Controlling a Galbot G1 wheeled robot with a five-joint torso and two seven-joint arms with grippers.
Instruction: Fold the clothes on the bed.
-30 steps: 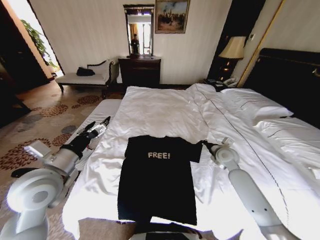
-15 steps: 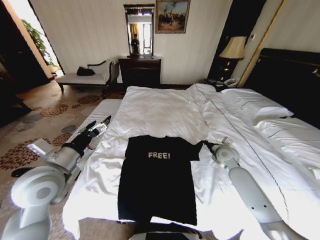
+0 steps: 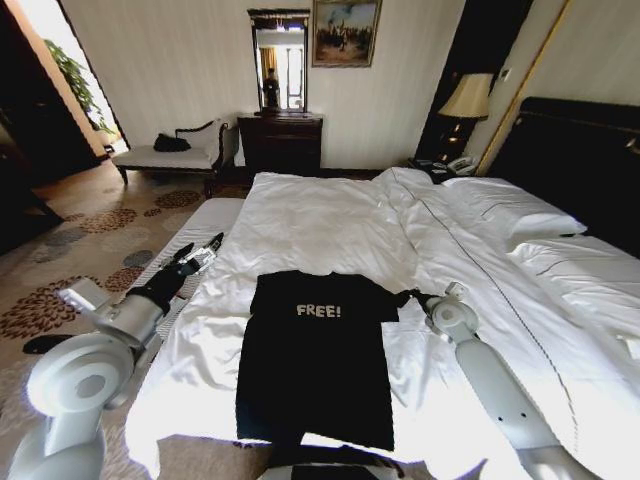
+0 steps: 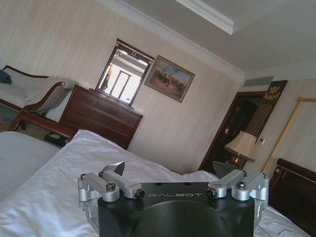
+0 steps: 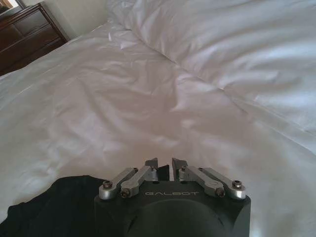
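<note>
Holding my right gripper (image 5: 164,169) nearly closed just beside the T-shirt (image 3: 315,360) sleeve on the bed (image 3: 330,225). My left gripper (image 4: 173,185) hangs wide open, well apart from the shirt.

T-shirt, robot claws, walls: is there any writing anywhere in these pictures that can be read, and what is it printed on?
"FREE!" in white letters on the chest of the black T-shirt lying on the bed.
"GALBOT" on the black body of the left claw.
"GALBOT" on the black body of the right claw.
The framed painting on the wall shows no writing that can be read.
</note>
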